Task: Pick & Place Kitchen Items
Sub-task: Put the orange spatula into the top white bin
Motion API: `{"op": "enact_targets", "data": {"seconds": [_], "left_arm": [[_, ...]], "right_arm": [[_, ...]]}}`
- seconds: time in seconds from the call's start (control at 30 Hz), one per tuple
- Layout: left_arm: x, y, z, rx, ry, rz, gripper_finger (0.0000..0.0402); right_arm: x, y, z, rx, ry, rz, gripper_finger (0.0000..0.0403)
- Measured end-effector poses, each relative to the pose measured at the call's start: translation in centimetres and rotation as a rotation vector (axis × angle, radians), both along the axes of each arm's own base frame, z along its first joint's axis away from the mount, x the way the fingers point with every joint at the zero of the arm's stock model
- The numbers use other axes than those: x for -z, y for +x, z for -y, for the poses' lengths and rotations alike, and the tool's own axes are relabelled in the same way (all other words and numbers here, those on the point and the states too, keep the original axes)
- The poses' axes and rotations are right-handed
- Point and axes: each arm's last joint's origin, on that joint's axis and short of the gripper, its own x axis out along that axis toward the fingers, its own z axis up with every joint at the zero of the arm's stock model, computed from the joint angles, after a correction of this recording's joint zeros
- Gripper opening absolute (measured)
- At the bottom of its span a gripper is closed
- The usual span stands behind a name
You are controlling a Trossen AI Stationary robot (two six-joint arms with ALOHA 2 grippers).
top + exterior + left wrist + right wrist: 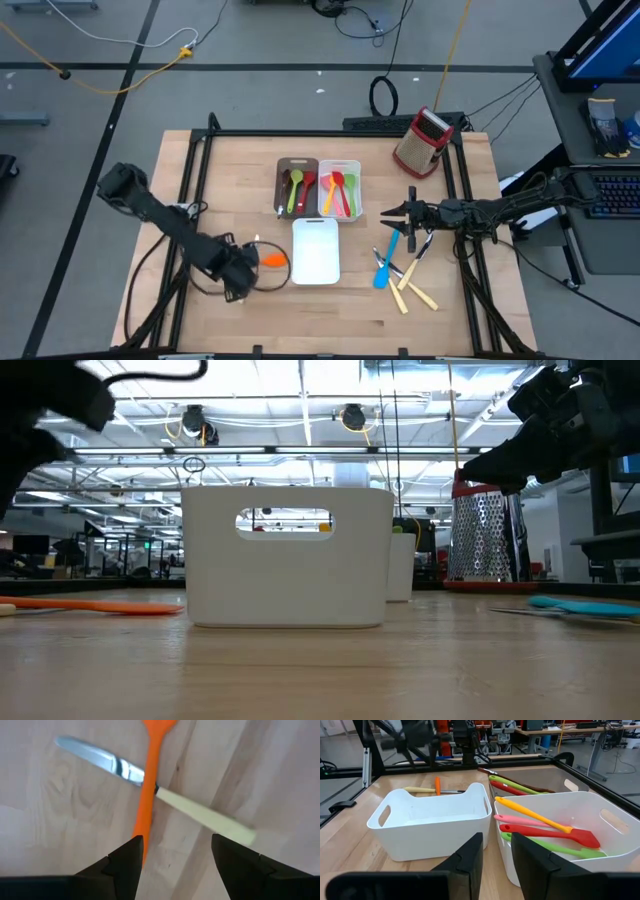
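**Left gripper hovered over crossed orange spatula and knife; right gripper waited by the trays**

The left gripper (243,272) hung low over the table's left-front area, its fingers (127,865) spread apart and holding nothing. Directly ahead of them in the left wrist view lay an orange spatula (148,785), its handle running toward the gap between the fingers and ending close to one fingertip. A cream-handled knife (165,800) lay crossed with the spatula, blade to one side and handle to the other, the two touching where they crossed. From above, the spatula's head (273,259) showed just beside the gripper, between it and the empty white tray (316,250).

The right gripper (393,213) was held above the table to the right of the trays, fingers (470,857) parted and empty, facing the white tray holding utensils (340,190). That tray held a yellow-orange spatula (532,814), a pink one (520,821), a red one (550,834) and a green one (555,851). The dark-brown tray (297,185) beside it held red and green utensils (300,188).

More utensils lay loose near the right-front of the table: a blue spatula (384,268) and cream-handled knives (412,290). Bare wood lay open along the front edge (320,320). The box grater (424,142) stood at the far right corner, well apart from both grippers.
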Motion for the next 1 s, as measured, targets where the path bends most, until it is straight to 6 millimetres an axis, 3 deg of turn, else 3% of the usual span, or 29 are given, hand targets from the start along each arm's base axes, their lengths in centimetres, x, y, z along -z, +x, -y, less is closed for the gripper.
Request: {"op": "enact_targets", "data": {"seconds": [0.1,0.27,0.53,1.0], "left_arm": [[-1.7,-0.2,-1.0,-0.013,-0.041,0.077,0.0237],[-2.9,-0.6,-2.3,0.012,-0.065,0.13,0.0237],[0.1,-1.9,-3.5,-0.001,-0.066,0.017,0.0237],[2.8,-2.0,-3.7,-0.016,-0.053,0.096,0.0237]], "right_arm": [[0.0,0.0,0.0,0.0,0.0,0.0,0.0093],[0.0,0.0,0.0,0.0,0.0,0.0,0.0093],[0.0,0.0,0.0,0.0,0.0,0.0,0.0093],[0.0,0.0,0.0,0.0,0.0,0.0,0.0093]]}}
